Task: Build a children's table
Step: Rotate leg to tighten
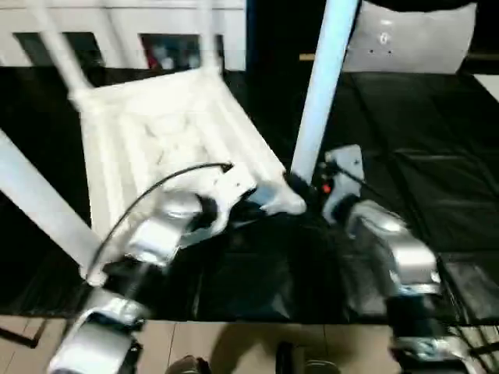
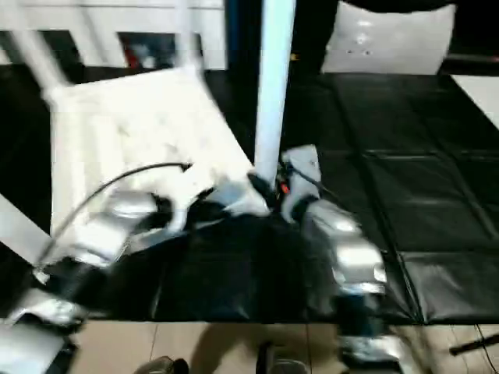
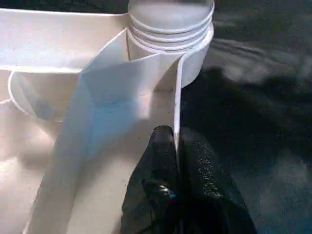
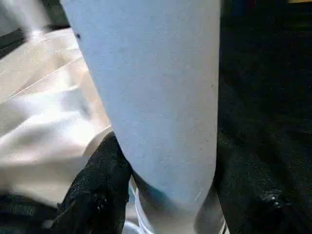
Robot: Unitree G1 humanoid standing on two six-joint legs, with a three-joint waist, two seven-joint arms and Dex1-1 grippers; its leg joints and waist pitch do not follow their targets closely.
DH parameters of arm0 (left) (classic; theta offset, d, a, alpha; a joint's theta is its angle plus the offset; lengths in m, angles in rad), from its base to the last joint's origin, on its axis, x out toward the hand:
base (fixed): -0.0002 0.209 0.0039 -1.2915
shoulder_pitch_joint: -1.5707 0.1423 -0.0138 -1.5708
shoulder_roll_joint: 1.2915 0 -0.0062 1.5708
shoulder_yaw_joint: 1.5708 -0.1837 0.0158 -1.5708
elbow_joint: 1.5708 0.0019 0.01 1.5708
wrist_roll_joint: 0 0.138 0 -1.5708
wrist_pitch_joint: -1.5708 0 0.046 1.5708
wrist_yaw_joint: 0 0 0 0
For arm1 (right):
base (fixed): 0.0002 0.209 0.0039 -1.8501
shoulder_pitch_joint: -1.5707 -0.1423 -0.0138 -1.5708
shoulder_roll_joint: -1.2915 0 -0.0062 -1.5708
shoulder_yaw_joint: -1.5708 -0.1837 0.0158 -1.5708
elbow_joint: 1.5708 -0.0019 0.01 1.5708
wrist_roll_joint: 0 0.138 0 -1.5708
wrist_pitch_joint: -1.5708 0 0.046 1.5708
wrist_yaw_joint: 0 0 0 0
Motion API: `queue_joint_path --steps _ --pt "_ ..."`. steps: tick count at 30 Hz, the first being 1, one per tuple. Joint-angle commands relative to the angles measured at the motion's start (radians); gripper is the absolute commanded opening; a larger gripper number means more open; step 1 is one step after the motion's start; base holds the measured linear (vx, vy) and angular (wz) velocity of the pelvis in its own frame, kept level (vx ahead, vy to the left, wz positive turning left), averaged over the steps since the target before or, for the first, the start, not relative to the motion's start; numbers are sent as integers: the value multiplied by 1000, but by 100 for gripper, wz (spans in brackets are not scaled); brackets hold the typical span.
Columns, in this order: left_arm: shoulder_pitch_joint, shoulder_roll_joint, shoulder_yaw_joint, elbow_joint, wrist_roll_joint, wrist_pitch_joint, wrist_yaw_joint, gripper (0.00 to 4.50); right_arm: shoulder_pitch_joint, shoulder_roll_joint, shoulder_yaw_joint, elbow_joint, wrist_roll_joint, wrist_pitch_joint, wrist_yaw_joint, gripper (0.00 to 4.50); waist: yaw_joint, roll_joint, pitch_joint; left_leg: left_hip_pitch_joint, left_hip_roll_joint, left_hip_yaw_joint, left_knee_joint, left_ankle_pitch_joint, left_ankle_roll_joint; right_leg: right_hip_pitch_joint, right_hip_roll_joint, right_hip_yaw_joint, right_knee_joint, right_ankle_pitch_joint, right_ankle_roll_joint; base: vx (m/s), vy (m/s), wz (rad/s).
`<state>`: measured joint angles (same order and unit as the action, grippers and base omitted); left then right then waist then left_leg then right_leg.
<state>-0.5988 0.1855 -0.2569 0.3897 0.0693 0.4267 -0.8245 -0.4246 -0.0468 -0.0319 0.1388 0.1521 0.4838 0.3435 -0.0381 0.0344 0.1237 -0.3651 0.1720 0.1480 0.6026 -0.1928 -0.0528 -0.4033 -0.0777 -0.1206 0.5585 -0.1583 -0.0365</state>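
The children's table lies upside down on the black mat, its white ribbed top [image 1: 156, 132] tilted toward me. Three white legs stand in its corners: two at the back [image 1: 58, 47] [image 1: 207, 31] and one at the near left [image 1: 39, 202]. A fourth leg [image 1: 320, 86] stands upright in the near right corner socket [image 3: 170, 53]. My right gripper [image 4: 170, 195] is shut on this leg's base, one black finger [image 4: 97, 190] on each side. My left gripper [image 3: 174, 146] is shut on the top's thin rim [image 3: 176, 97], just beside that socket.
A black mat [image 1: 421, 179] covers the floor to the right and front. A white panel [image 1: 413, 39] leans at the back right, and white furniture [image 1: 117, 15] runs along the back. Tan floor [image 1: 234, 343] shows at the near edge.
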Motion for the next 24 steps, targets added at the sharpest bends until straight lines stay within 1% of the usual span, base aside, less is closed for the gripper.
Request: queue_joint_path --steps 1,2,3,4,5,6,7,8,9,11,12,13,14,15,16,17,18,19,20,21,22,23,24 --pt "-41 -64 -19 -19 -26 -16 40 0 7 72 115 16 41 31 47 212 7 5 -81 6 43 -18 -76 -258 54 58 -74 51 -78 -365 -142 0 0 0" --pt "-39 -63 -21 -22 -23 -20 37 0 16 67 113 4 32 19 48 245 8 8 -82 3 43 -15 -76 -235 67 60 -72 55 -72 -320 -162 0 0 0" --pt "-37 -60 -21 -22 -20 -22 36 0 23 61 111 -4 26 12 53 278 8 12 -81 2 43 -15 -76 -227 73 60 -73 56 -69 -306 -169 0 0 0" --pt "-35 -55 -23 -21 -15 -25 34 0 33 52 109 -14 18 9 61 278 9 8 -82 1 42 -12 -74 -214 85 62 -73 56 -69 -301 -174 0 0 0" --pt "-31 -37 -28 -17 -8 -35 17 0 57 19 105 -33 26 -10 115 280 13 6 -83 2 41 -10 -73 -217 93 62 -73 55 -73 -336 -166 0 0 0" --pt "-29 -32 -30 -18 -7 -39 12 0 63 12 102 -37 32 -13 127 307 16 6 -84 2 40 -8 -70 -213 96 62 -75 56 -75 -348 -162 0 0 0" --pt "-24 -13 -37 -22 -5 -51 -8 0 81 -15 92 -52 57 -24 167 307 24 6 -85 -1 39 -9 -71 -193 101 65 -76 55 -75 -360 -155 0 0 0" --pt "-16 0 -36 -30 -9 -53 -24 0 90 -33 82 -55 66 -40 188 320 29 10 -87 -2 40 -8 -70 -170 108 65 -76 57 -74 -353 -149 0 0 0" --pt "-10 10 -34 -36 -13 -54 -36 0 96 -47 74 -57 72 -51 203 320 31 12 -90 -1 41 -8 -70 -161 110 64 -77 56 -74 -344 -149 0 0 0" --pt "6 46 -36 -46 -22 -92 -86 0 110 -100 63 -62 86 -79 274 336 34 10 -93 -5 43 -8 -69 -137 120 68 -74 56 -67 -303 -162 0 0 0" --pt "13 66 -36 -50 -26 -83 -108 0 116 -135 61 -63 90 -99 317 345 36 2 -96 -8 43 -8 -68 -118 129 70 -73 57 -62 -270 -169 0 0 0" --pt "17 82 -38 -50 -31 -110 -136 0 119 -164 70 -64 89 -109 356 365 40 9 -97 -6 47 -9 -68 -100 138 70 -75 58 -57 -243 -182 0 0 0" --pt "20 92 -39 -49 -35 -131 -156 0 121 -183 77 -65 88 -116 382 365 40 5 -97 -8 45 -9 -67 -90 146 71 -72 56 -56 -233 -187 0 0 0" --pt "26 119 -42 -48 -36 -159 -190 0 119 -219 80 -59 93 -130 438 365 39 1 -98 -9 45 -8 -67 -90 149 71 -73 56 -56 -233 -187 0 0 0" --pt "31 147 -44 -45 -40 -184 -228 0 113 -255 81 -48 99 -148 499 365 41 3 -97 -8 44 -9 -67 -96 155 72 -73 55 -57 -246 -185 0 0 0" --pt "33 160 -44 -44 -44 -188 -248 0 108 -272 83 -39 101 -164 536 365 40 -7 -98 -9 45 -6 -67 -101 156 72 -74 57 -59 -255 -181 0 0 0" --pt "40 186 -46 -43 -52 -211 -289 0 99 -302 89 -21 101 -199 604 365 42 1 -95 -5 46 -6 -67 -116 155 68 -74 56 -58 -284 -182 0 0 0" --pt "40 186 -46 -43 -52 -211 -289 0 99 -302 89 -21 101 -199 604 365 42 0 -95 -5 48 -6 -67 -123 153 67 -74 56 -61 -299 -178 0 0 0" --pt "46 207 -48 -47 -65 -236 -330 0 90 -323 91 -6 111 -218 662 365 43 0 -94 -2 50 -6 -69 -129 145 64 -74 56 -63 -320 -174 0 0 0" --pt "48 217 -48 -48 -73 -238 -349 0 85 -333 91 3 122 -227 695 365 47 1 -95 0 51 -7 -69 -139 139 65 -76 57 -64 -330 -175 0 0 0" --pt "49 227 -52 -49 -76 -249 -366 0 80 -341 92 12 132 -230 721 365 48 2 -95 0 54 -8 -71 -138 134 64 -75 58 -60 -320 -180 0 0 0" --pt "50 231 -54 -50 -78 -255 -375 0 76 -346 93 17 135 -233 735 365 49 4 -97 3 57 -8 -70 -137 133 61 -75 59 -58 -298 -190 0 0 0" --pt "51 249 -62 -56 -87 -277 -414 0 61 -368 101 44 150 -244 803 365 50 1 -99 4 57 -8 -70 -135 134 61 -75 59 -56 -285 -197 0 0 0"
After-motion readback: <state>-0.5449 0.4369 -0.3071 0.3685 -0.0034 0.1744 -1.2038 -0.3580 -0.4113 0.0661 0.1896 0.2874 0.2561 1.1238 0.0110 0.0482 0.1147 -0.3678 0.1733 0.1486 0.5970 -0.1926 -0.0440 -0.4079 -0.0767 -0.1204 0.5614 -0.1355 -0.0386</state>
